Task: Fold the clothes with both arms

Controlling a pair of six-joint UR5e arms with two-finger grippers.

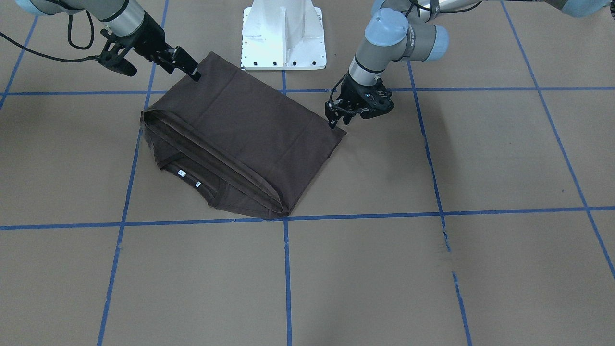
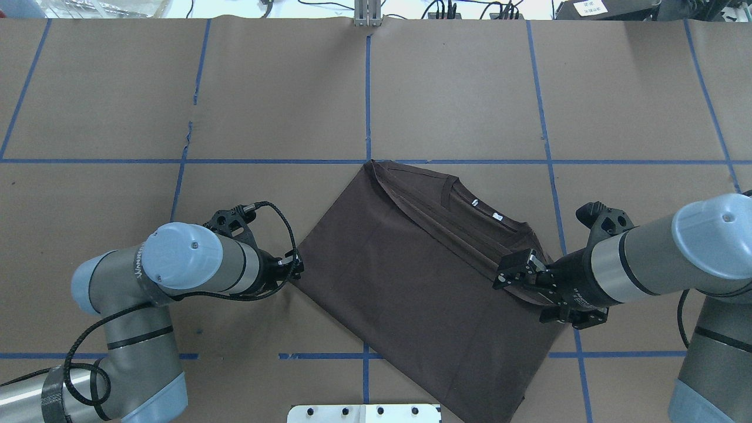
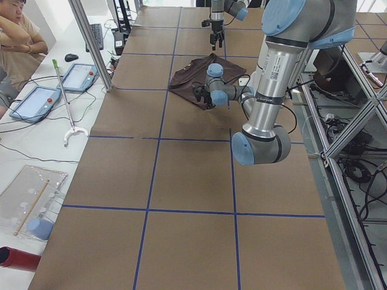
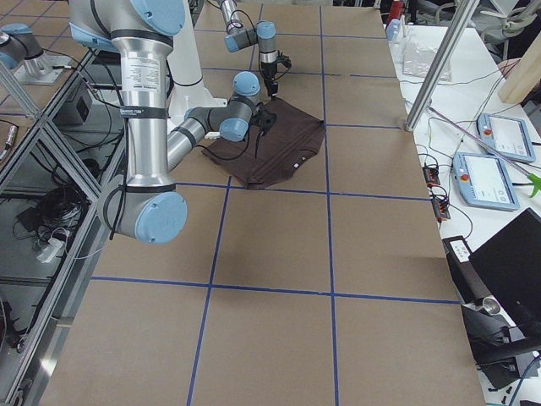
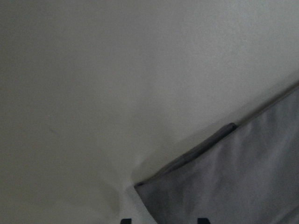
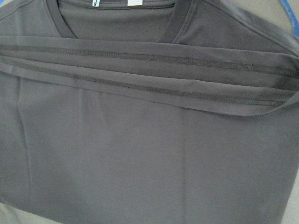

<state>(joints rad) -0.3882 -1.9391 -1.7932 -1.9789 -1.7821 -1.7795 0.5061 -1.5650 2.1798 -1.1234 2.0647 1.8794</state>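
Since the T-shirt (image 2: 411, 282) lies flat on the tabletop (image 2: 264, 88), doubled so that its hem (image 2: 435, 223) stops just short of the collar (image 6: 182, 23) and the white neck tags (image 2: 498, 217) show, you can take the first fold as made. It sits askew to the blue tape lines (image 2: 367, 88), close in front of the white pedestal base (image 1: 283, 38). Your left hand (image 2: 292, 270) hovers at the shirt's left corner. Its fingertips (image 5: 202, 220) are parted in the wrist view, with the corner lying loose ahead of them, so it grips nothing. Your right hand (image 2: 517, 269) is over the opposite side edge, near the hem. Its jaws look parted and empty, though its own camera shows only cloth. With a hand at each side, I judge you are placed to pinch both edges for the next fold. The stacked hem layers could slide apart when lifted.
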